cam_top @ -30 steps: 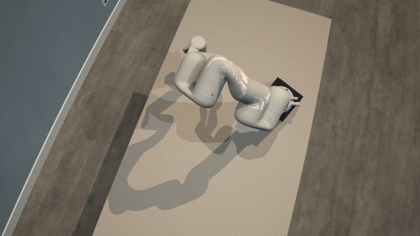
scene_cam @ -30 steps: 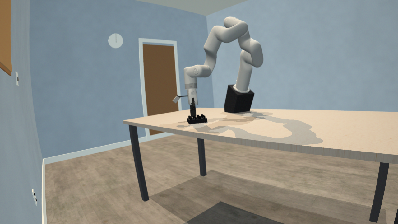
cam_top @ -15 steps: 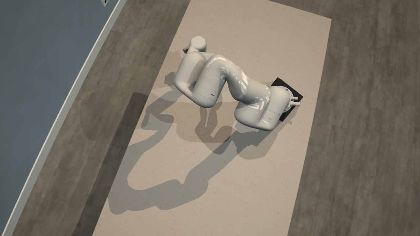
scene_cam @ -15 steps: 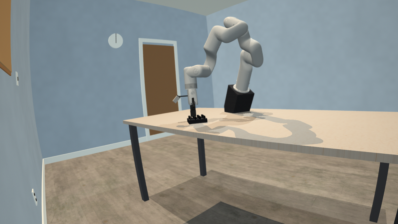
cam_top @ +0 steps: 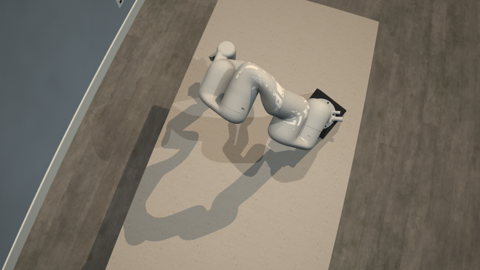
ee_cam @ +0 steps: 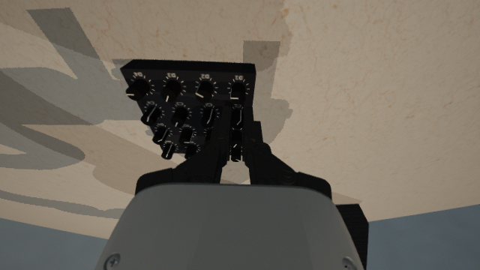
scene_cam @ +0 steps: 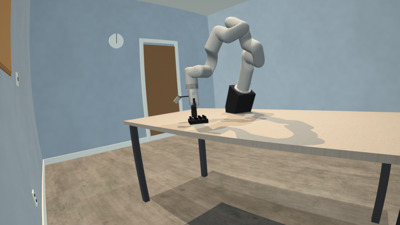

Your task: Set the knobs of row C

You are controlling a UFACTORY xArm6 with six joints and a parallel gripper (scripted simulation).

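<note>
The big white arm (cam_top: 280,104) (scene_cam: 232,33) goes up from a black block (cam_top: 317,95) (scene_cam: 240,102), bends over high up, and comes down to the left in the outside view. Its gripper (scene_cam: 194,115) (ee_cam: 237,118) points down over the black knob box (scene_cam: 198,121) (ee_cam: 191,67). The jaws are almost together, with a thin gap. Knob C1 (ee_cam: 237,118) shows in that gap, but I cannot tell if they pinch it or just stand beside it.

The knob box sits on the table (cam_top: 285,208) (scene_cam: 279,123) (ee_cam: 367,94), a bit below the middle of the outside view. In the wrist view it is left of the middle, up high, with its names upside down. Knob D1 (ee_cam: 238,91) is near the box's top right corner. The dark fingers hide some knobs in rows A and B. From the top, the arm covers the box.

A small camera (scene_cam: 177,99) sticks out to the left of the gripper. The table is tan, with gray arm shadows on it. The floor (cam_top: 419,134) (scene_cam: 112,179) looks like brown wood. The walls (cam_top: 50,67) (scene_cam: 75,83) are blue. A brown door (scene_cam: 160,83) and a round clock (scene_cam: 116,40) are left of the arm in the outside view.

The bright, broken reflections on the white arm (cam_top: 291,100) (scene_cam: 215,47) change slightly in outline — along the stretch leading away from the black mounting block (cam_top: 317,94) (scene_cam: 231,99) — while any shift relative to that block is too small to tell.
</note>
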